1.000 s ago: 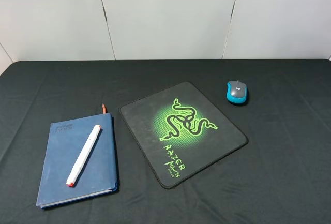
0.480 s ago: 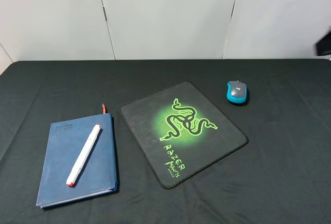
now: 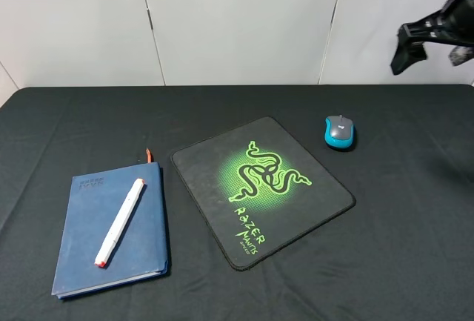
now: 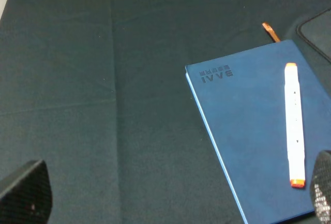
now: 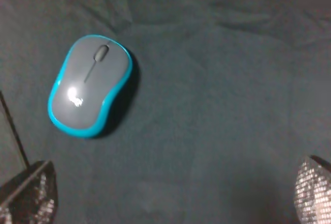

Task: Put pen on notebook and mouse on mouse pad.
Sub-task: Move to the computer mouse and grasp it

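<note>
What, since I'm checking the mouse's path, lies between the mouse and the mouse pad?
Only bare black tablecloth lies between the mouse and the mouse pad, as the exterior high view shows.

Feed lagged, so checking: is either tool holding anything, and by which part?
Nothing is held. The left tool and right tool are open and empty; the pen lies on the notebook, the mouse on the cloth.
</note>
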